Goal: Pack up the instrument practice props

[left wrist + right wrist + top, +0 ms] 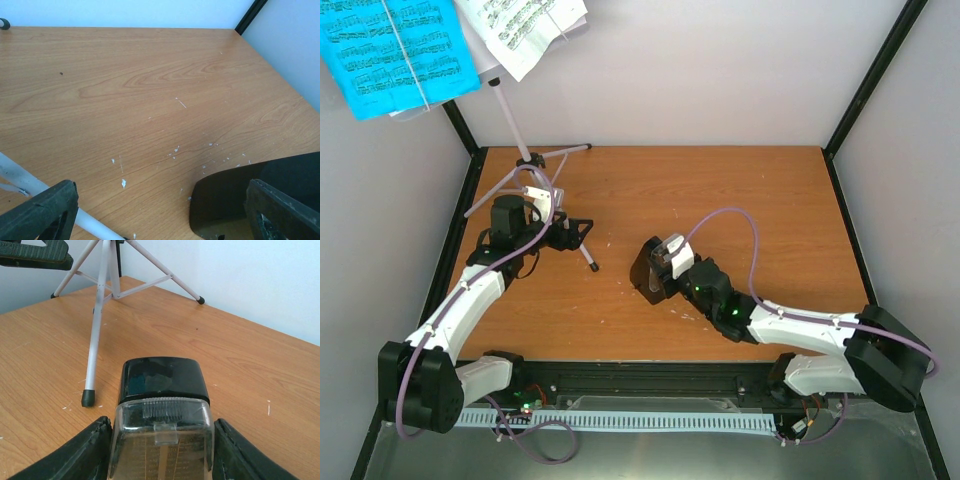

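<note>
The black metronome [162, 382] with its clear cover [162, 440] stands upright on the table, seen mid-table as the metronome [653, 270]. My right gripper [162, 452] is opening around it, one finger against each side of the cover; the same right gripper [672, 258] shows from above. The silver music stand [510, 110] stands at the back left on its tripod legs [95, 340], carrying a blue sheet [395, 50] and a white sheet [525, 30]. My left gripper [570, 232] is open wide, raised above the table at the stand's front leg [90, 225], which passes just inside its left finger [40, 210].
The wooden table [720, 190] is walled on three sides by white panels with black corner posts [870, 80]. A dark rounded shape [225, 200] sits beside my left gripper's right finger. The stand's rubber foot [88, 397] rests near the metronome.
</note>
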Action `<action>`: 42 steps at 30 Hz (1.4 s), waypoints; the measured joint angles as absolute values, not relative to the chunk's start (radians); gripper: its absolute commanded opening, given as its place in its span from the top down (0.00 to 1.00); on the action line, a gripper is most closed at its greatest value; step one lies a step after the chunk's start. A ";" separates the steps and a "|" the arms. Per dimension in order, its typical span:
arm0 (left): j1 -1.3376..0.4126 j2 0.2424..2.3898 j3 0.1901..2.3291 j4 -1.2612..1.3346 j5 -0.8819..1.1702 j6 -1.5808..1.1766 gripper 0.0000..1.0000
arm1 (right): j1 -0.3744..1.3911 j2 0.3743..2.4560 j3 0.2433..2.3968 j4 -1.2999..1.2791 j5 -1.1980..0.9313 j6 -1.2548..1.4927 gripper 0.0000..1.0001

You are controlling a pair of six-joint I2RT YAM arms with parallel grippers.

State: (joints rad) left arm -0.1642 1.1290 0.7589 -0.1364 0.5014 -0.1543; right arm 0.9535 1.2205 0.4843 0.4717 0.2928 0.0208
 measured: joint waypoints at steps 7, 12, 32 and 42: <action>-0.164 1.129 0.759 -0.136 0.501 -0.154 0.08 | 0.942 1.235 0.493 0.461 0.268 0.018 0.33; -0.164 1.129 0.759 -0.136 0.501 -0.154 0.08 | 0.941 1.246 0.490 0.379 0.245 0.009 0.01; -0.177 1.106 0.785 -0.173 0.529 -0.120 0.00 | 0.711 0.763 0.572 -0.097 0.223 0.109 0.00; -0.540 1.305 1.006 -0.216 0.632 -0.223 0.01 | 0.475 0.739 0.533 -0.208 0.118 0.339 0.00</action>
State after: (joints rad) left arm -0.5396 1.3048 1.0061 -0.2157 0.6319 -0.2234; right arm 0.4747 0.7387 0.5331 -0.2077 0.1181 0.3389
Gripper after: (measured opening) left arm 0.995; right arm 0.998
